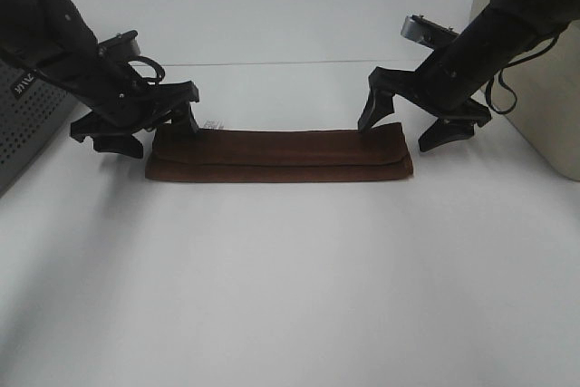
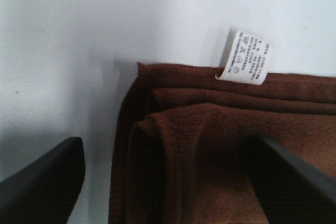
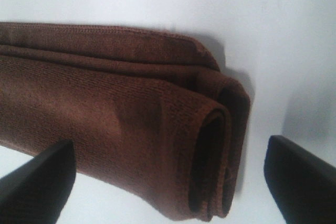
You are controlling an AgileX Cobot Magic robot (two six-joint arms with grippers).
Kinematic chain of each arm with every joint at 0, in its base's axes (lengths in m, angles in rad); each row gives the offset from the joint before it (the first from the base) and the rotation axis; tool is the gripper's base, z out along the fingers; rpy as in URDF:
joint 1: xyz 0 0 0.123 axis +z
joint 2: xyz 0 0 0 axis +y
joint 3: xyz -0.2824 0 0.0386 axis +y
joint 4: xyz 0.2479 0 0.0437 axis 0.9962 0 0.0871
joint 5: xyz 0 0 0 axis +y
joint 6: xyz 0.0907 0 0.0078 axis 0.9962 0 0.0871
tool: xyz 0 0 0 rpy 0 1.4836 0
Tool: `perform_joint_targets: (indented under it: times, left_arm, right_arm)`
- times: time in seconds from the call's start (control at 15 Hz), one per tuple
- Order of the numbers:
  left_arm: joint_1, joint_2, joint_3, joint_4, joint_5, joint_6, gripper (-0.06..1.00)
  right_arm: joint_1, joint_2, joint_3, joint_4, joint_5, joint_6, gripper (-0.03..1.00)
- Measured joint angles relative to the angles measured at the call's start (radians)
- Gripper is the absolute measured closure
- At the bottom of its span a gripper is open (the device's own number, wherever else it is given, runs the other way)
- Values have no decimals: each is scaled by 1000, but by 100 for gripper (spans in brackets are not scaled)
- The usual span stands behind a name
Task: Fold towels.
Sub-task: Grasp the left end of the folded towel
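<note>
White table up front. Towel mid-table, folded into a long narrow strip, lying flat. Left gripper over its left end, jaws apart, gripping nothing. Right gripper over right end, likewise spread. White tag at far-left corner.

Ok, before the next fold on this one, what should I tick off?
1. Towel lying flat on the table as a long strip: ok.
2. Left jaws open, gripping nothing: ok.
3. Right jaws open, gripping nothing: ok.
4. Layer edges flush at the ends: not ok, stepped.
5. White tag tucked in: not ok, sticks out.
6. Bottom layer smooth underneath: cannot tell.
</note>
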Motion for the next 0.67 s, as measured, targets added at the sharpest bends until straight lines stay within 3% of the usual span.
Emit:
perform_joint_targets:
  times: [0.2, 0.33, 0.47, 0.67]
  left_arm:
    - [0, 14, -1, -22, -21, 0, 14]
    - [0, 24, -7, -55, -30, 2, 21]
    - [0, 32, -12, -73, -23, 4, 37]
    - [0, 41, -12, -73, -4, 4, 83]
  right_arm:
    - [0, 0, 0, -3, 0, 0, 6]
    - [0, 0, 0, -4, 0, 0, 6]
    - [0, 0, 0, -4, 0, 0, 6]
    - [0, 0, 0, -4, 0, 0, 6]
